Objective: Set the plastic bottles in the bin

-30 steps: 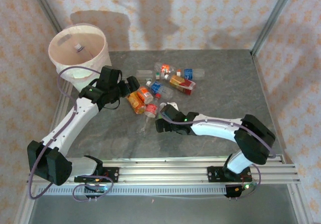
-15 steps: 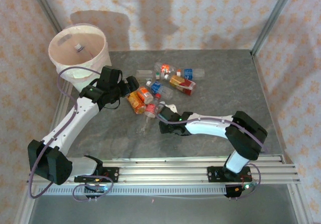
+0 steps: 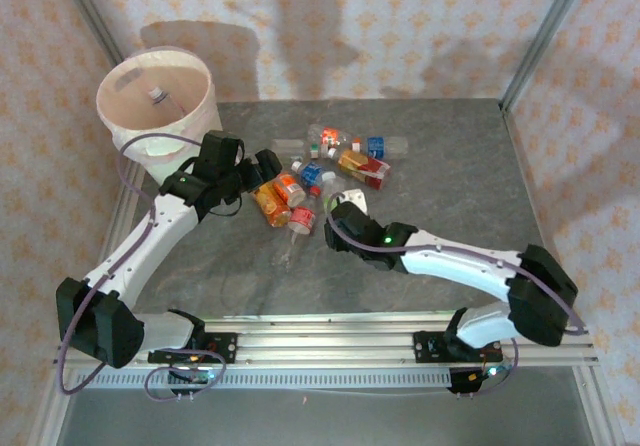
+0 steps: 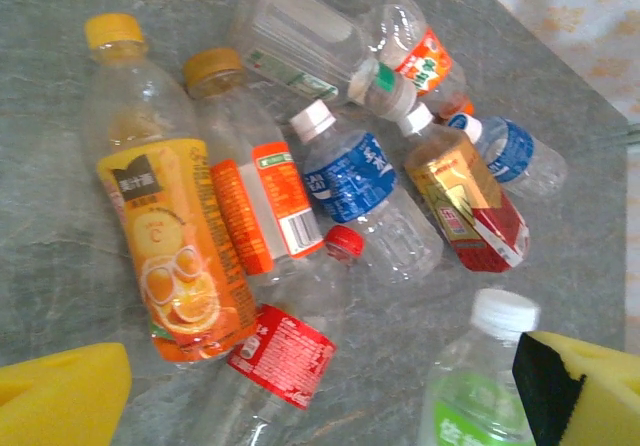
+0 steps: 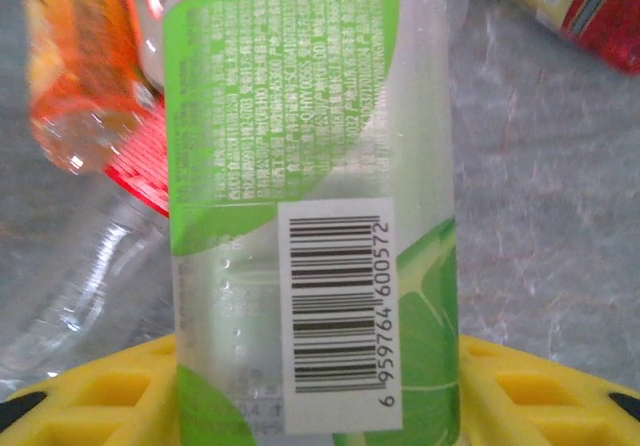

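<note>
Several plastic bottles lie in a heap mid-table: an orange-label one (image 3: 268, 204), a red-label one (image 3: 300, 218), a blue-label one (image 3: 312, 174) and a red-and-gold one (image 3: 365, 166). My right gripper (image 3: 345, 211) is shut on a green-label bottle (image 5: 310, 166), its yellow pads (image 5: 110, 391) pressing both sides of the body. My left gripper (image 3: 255, 171) hangs open over the heap's left side, with the orange bottle (image 4: 165, 236) and the red-label bottle (image 4: 280, 351) below it and the green-label bottle (image 4: 480, 386) near its right finger. The bin (image 3: 205, 81) stands at the far left corner.
A bottle (image 3: 157, 94) lies inside the bin. A small blue-label bottle (image 3: 378, 146) and a clear flattened one (image 4: 300, 41) lie at the heap's far side. Patterned walls close the table at the back and sides. Bare grey tabletop (image 3: 450, 186) stretches to the right.
My right gripper has closed on the green-label bottle and shifted a little right and away, its elbow swinging right. The left arm has not moved.
</note>
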